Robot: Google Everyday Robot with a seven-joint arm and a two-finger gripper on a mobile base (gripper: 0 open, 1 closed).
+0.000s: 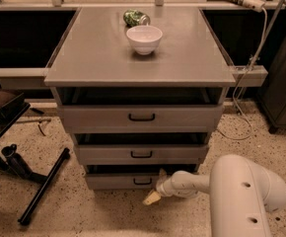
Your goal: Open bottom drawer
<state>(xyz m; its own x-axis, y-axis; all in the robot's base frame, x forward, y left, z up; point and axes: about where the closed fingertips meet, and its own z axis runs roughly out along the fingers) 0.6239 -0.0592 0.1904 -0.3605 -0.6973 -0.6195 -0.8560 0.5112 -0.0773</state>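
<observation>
The bottom drawer (111, 181) is the lowest and narrowest grey front of the cabinet, with a small black bar handle (142, 181) at its centre. A dark gap shows above its front panel. My gripper (156, 185) is just right of the handle, at the drawer's front, reaching in from the lower right on the white arm (241, 191). It is open: one yellowish fingertip (151, 198) hangs below the drawer front and the other fingertip (161, 173) is up at the drawer's top edge. It holds nothing.
The middle drawer (108, 154) and top drawer (98, 117) sit above. A white bowl (144, 38) and a green can (135, 18) are on the cabinet top (93, 58). A black stand (42, 186) lies on the floor at left. A cable (241, 112) hangs at right.
</observation>
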